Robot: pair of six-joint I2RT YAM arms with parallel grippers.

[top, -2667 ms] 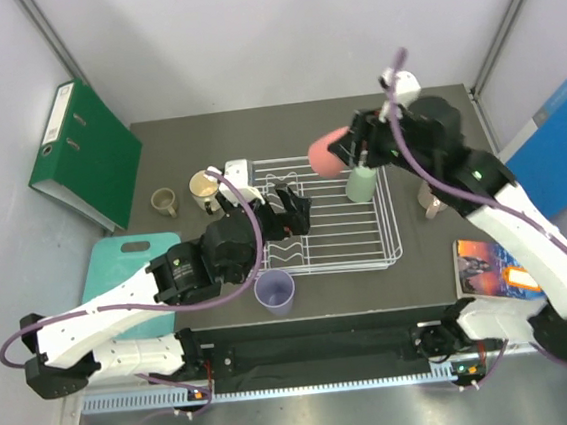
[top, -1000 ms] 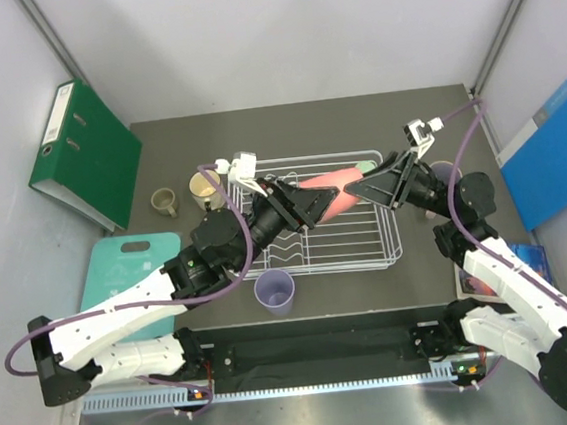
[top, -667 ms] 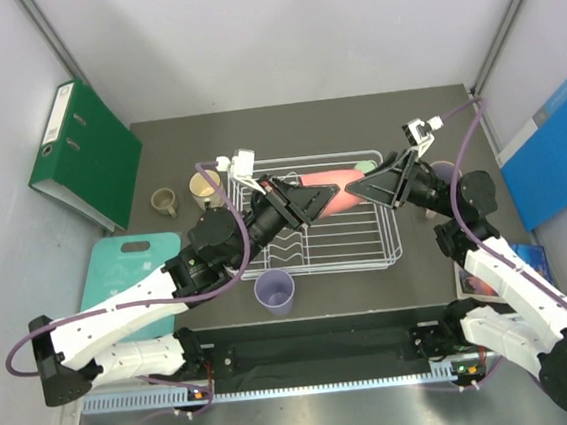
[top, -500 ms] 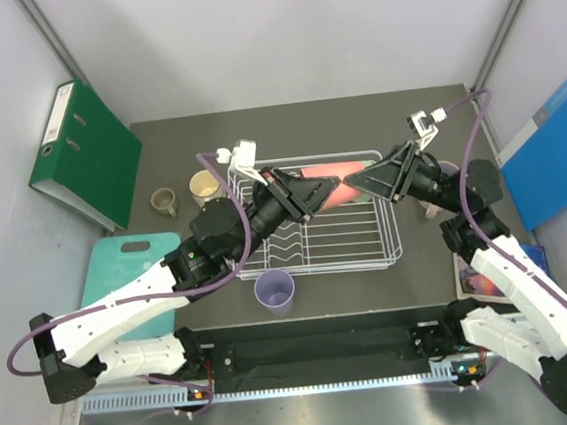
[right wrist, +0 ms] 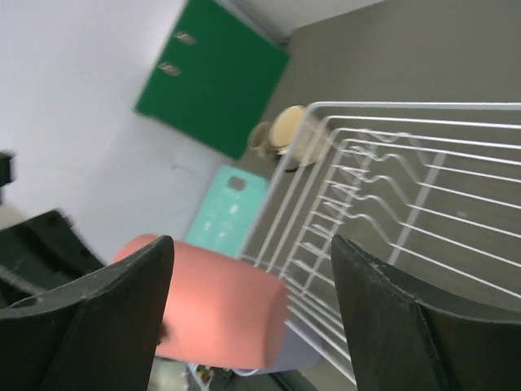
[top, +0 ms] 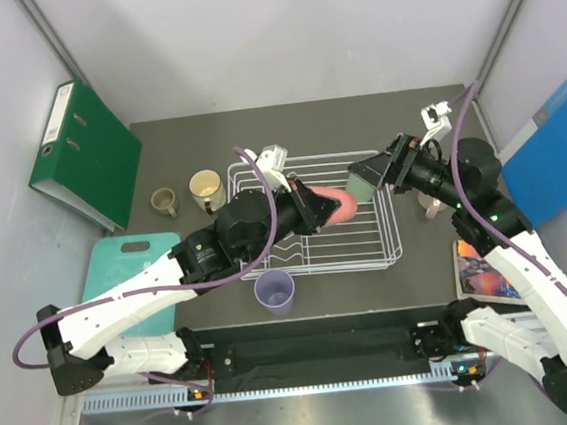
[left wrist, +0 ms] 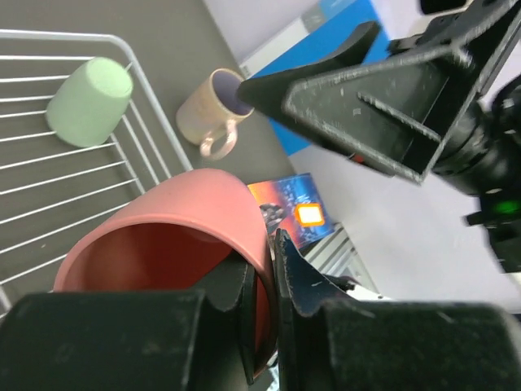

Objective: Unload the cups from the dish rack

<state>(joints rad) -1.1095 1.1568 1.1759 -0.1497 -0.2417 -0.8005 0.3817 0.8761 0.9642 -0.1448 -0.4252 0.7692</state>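
Note:
My left gripper is shut on the rim of a pink cup, which it holds on its side above the white wire dish rack. In the left wrist view one finger is inside the pink cup and the other outside. My right gripper is open just right of the cup, not touching it. A mint-green cup sits in the rack's corner. A lavender tumbler, a cream mug, a small olive mug and a handled mug with a purplish inside stand on the table.
A green binder leans at the back left. A teal cutting board lies left of the rack. A blue folder and a colourful booklet lie at the right. Grey walls close in three sides.
The pink cup has passed from my right gripper to my left. The left jaws closed on its rim. The right jaws opened.

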